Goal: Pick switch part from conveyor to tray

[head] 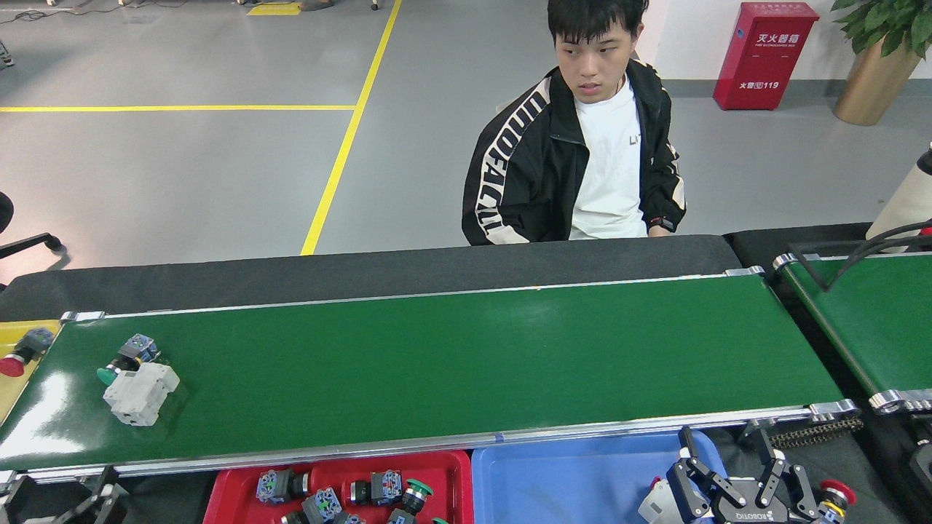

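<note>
Head view. The right hand [728, 455] sits at the lower right, over the right end of the blue tray [575, 484], its dark fingers [688, 444] spread wide and pointing up with nothing between them. Its body carries white lettering, seen upside down, that appears to read "ROBOTIQ". A white part and a red-capped part lie against its two sides; whether they touch it cannot be told. The left hand [102, 495] shows only as dark parts at the lower left edge, below the conveyor's near rail; how far it is open cannot be told.

The conveyor [466, 356] is a long glossy dark-green belt with silver rails. Near its left end lie a white blocky switch part [140, 393] and, touching its far side, a green-capped switch part [125, 358] with a blue-grey rear block. A red-capped switch part [18, 353] lies just off the belt's left end on a yellow tray [11, 386]. The red tray [451, 473], beside the blue one, holds several switch parts with green caps and blue-grey blocks.

Behind the black tabletop [364, 273] sits a person [582, 145] in a black jacket with large white sleeve lettering. A red floor box [764, 54] reads "119" beneath Chinese characters.
</note>
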Robot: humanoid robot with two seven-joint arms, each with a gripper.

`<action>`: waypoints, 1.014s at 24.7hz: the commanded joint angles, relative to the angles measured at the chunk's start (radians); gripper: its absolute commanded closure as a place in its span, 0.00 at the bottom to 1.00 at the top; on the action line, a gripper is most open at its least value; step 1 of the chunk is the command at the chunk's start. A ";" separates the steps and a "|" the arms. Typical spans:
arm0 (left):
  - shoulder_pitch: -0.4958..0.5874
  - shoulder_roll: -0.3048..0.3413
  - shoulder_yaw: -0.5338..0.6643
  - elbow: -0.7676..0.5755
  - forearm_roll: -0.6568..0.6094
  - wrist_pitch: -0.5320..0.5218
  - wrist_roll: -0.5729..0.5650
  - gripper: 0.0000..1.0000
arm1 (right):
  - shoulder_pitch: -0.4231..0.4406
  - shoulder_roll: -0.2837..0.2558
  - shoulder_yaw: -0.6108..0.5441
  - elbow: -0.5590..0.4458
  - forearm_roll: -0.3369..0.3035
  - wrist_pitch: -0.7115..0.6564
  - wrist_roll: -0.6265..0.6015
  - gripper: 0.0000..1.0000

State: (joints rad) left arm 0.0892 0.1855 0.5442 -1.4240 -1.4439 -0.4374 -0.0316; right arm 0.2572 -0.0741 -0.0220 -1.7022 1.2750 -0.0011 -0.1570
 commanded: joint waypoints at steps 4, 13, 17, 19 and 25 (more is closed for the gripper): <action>-0.103 0.068 -0.027 0.140 -0.015 0.063 0.002 0.01 | -0.029 -0.003 0.005 -0.007 0.001 -0.010 -0.007 0.00; -0.249 0.189 -0.099 0.416 -0.015 0.082 0.022 0.40 | -0.065 -0.003 0.005 0.012 0.000 -0.011 -0.004 0.00; -0.253 0.232 -0.167 0.467 0.002 0.085 0.030 0.92 | -0.065 -0.001 0.005 0.012 0.000 -0.010 -0.004 0.00; -0.250 0.230 -0.165 0.462 0.013 0.075 0.030 0.93 | -0.062 -0.003 0.005 0.012 0.000 -0.010 -0.004 0.00; -0.117 0.250 -0.139 0.264 0.220 -0.136 0.024 0.93 | -0.059 -0.001 0.004 0.012 -0.002 -0.008 -0.006 0.00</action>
State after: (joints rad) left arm -0.0416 0.4219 0.3934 -1.0990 -1.2428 -0.5011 -0.0070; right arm 0.2028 -0.0741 -0.0152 -1.6812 1.2748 -0.0117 -0.1597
